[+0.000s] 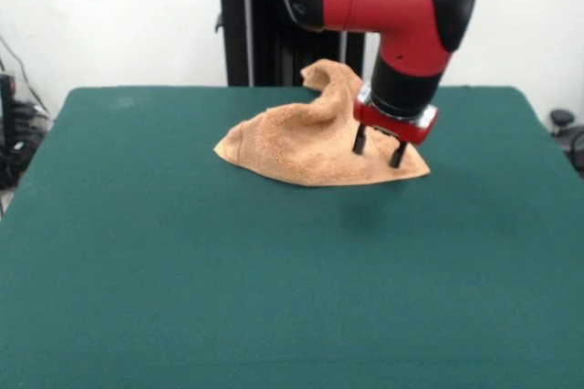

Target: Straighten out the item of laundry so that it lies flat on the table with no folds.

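Cables and dark gear [16, 129] at 9 o'clock are cut off by the frame edge and hard to identify. The green felt table [182, 270] fills most of the view before a plain white wall [109, 15]. The orange-tan towel [292, 138] lies crumpled toward 12 o'clock on the table, one part rising to a peak. The end effector [379, 147] stands at the towel's 3 o'clock side, fingers spread apart, holding nothing. A black caster [561, 120] shows at 3 o'clock. No writing is legible.
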